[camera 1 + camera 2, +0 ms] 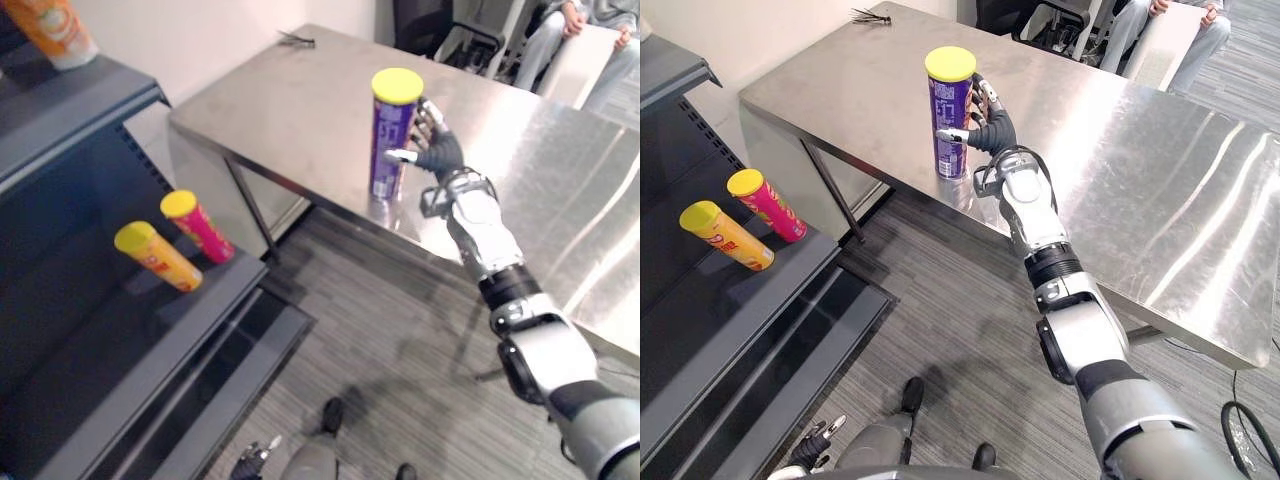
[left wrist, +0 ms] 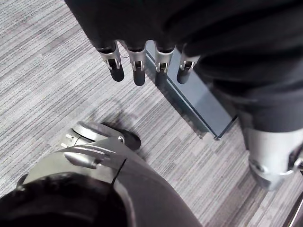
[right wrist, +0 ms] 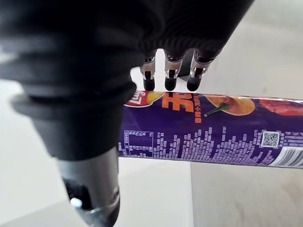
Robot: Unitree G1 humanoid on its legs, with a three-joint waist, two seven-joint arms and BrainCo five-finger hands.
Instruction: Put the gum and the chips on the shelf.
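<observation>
A tall purple chips can [image 1: 392, 140] with a yellow lid stands upright on the steel table [image 1: 290, 110], close to its near edge. My right hand [image 1: 437, 150] is at the can's right side, about halfway up. Its fingers [image 3: 170, 78] reach straight past the far side of the can [image 3: 213, 137]. The thumb lies toward the near side, with a gap still showing. The hand is open around the can. My left hand [image 2: 137, 66] hangs low over the grey carpet, fingers straight and holding nothing.
A dark shelf unit [image 1: 150, 330] stands to the left. On its middle board stand an orange can [image 1: 160, 258] and a red can [image 1: 200, 228], both yellow-lidded. An orange pack [image 1: 55, 30] sits on top. A small black object [image 1: 297, 40] lies at the table's far corner. A person [image 1: 585, 30] sits behind the table.
</observation>
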